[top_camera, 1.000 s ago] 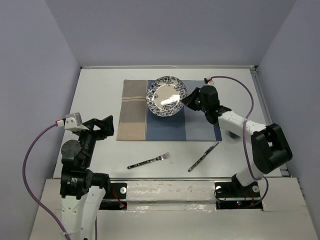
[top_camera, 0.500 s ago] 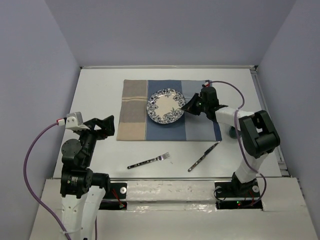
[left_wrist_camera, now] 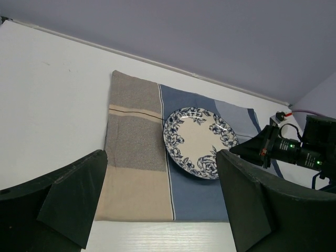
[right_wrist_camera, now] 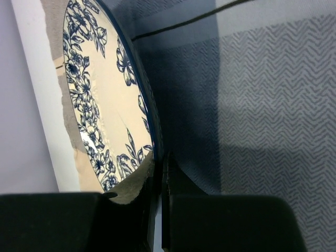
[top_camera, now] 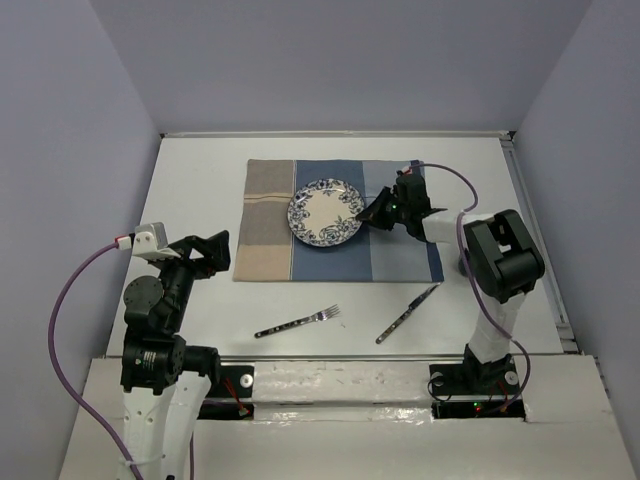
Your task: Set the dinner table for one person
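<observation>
A blue-flowered plate point(top_camera: 325, 213) lies low over the middle of the blue-and-tan checked placemat point(top_camera: 270, 255) on the white dinner table point(top_camera: 200, 180). My right gripper point(top_camera: 366, 215) is shut on the plate's right rim; the right wrist view shows the rim point(right_wrist_camera: 152, 142) pinched between both fingers. The plate also shows in the left wrist view point(left_wrist_camera: 199, 142). A fork point(top_camera: 298, 321) and a knife point(top_camera: 407, 313) lie on the table in front of the placemat. My left gripper point(top_camera: 205, 252) is open and empty, hovering left of the placemat.
Lavender walls close the table at the back and both sides. The right arm's purple cable point(top_camera: 450, 180) loops over the placemat's far right corner. The arm bases stand at the near edge.
My right gripper has lowered the plate from a steep tilt to nearly flat on the placemat and carried it slightly left. The left arm has not moved.
</observation>
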Controlling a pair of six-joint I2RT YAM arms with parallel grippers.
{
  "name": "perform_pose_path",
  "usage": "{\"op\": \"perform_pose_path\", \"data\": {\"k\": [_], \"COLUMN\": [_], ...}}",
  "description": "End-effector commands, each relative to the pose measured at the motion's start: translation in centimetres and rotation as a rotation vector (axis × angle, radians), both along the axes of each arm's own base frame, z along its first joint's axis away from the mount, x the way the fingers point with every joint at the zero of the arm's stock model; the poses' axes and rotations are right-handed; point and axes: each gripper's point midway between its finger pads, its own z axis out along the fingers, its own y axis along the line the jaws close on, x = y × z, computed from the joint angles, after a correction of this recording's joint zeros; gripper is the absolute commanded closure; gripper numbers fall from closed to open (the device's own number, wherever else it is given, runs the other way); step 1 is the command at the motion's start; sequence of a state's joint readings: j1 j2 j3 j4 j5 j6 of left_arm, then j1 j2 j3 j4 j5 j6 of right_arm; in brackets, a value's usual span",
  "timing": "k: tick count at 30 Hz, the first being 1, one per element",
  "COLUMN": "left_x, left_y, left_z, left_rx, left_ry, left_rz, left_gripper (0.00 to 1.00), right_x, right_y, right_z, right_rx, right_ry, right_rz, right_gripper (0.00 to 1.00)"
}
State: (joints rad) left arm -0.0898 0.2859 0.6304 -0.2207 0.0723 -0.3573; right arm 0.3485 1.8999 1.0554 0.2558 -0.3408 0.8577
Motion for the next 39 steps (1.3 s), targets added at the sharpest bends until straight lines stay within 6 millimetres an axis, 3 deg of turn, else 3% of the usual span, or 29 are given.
{"op": "perform_pose_path", "data": {"k": [1,5,7,10,12,17,18,20,21,22,24,26,32,33,37,39], "left_x": [0.3,0.3,0.2,0.2,0.1,-0.3,-0.4,-0.6,-0.8,-1.0,-1.3,-1.7,-2.8,-2.9,-3.6,-3.8], "left_y": [-0.4,-0.4,-0.4,-0.5,-0.4,-0.6,-0.8,-1.5,-1.9,-2.2,-2.6,-3.0,-4.1,-4.2,-4.3,-4.5], "left_z": [0.9,0.9,0.9,1.0,1.1,1.4,1.6,1.7,1.9,1.9,2.2,2.3,2.8,3.0,3.4,3.4], "left_rx": [0.003,0.003,0.003,0.002,0.002,0.000,-0.001,-0.001,-0.001,0.000,0.001,-0.006,-0.010,-0.012,-0.018,-0.021], "left_ry": [-0.038,-0.038,-0.041,-0.044,-0.049,-0.070,-0.076,-0.089,-0.100,-0.101,-0.116,-0.121,-0.145,-0.149,-0.171,-0.174], "left_rz": [-0.023,-0.023,-0.023,-0.025,-0.025,-0.034,-0.042,-0.080,-0.104,-0.119,-0.136,-0.158,-0.217,-0.220,-0.232,-0.242], "left_gripper": [0.05,0.05,0.05,0.05,0.05,0.04,0.04,0.04,0.04,0.03,0.02,0.01,0.01,0.01,0.01,0.01], "right_x": [2.1,1.7,1.5,1.2,1.0,0.2,0.5,-1.0,-1.0,-1.6,-3.6,-5.6,-9.8,-11.0,-12.7,-12.8], "right_y": [2.2,1.7,1.0,0.4,-0.3,-3.4,-5.5,-8.4,-11.4,-13.0,-16.6,-21.1,-26.1,-27.7,-28.9,-28.9], "right_z": [5.7,4.3,3.5,4.3,5.4,8.4,9.0,10.7,11.1,11.5,13.1,13.3,12.7,13.1,13.7,12.2], "right_rx": [0.135,0.081,0.023,-0.018,-0.054,-0.170,-0.196,-0.223,-0.232,-0.235,-0.266,-0.381,-0.585,-0.635,-0.709,-0.749], "right_ry": [-0.160,-0.131,-0.116,-0.131,-0.156,-0.228,-0.240,-0.269,-0.266,-0.276,-0.319,-0.301,-0.226,-0.217,-0.238,-0.169], "right_rz": [0.050,0.054,0.044,0.044,0.037,-0.031,-0.087,-0.139,-0.210,-0.248,-0.350,-0.486,-0.646,-0.715,-0.735,-0.698], "right_gripper": [1.00,0.84,0.64,0.40,0.36,0.35,0.36,0.38,0.39,0.39,0.39,0.41,0.44,0.45,0.46,0.46]}}
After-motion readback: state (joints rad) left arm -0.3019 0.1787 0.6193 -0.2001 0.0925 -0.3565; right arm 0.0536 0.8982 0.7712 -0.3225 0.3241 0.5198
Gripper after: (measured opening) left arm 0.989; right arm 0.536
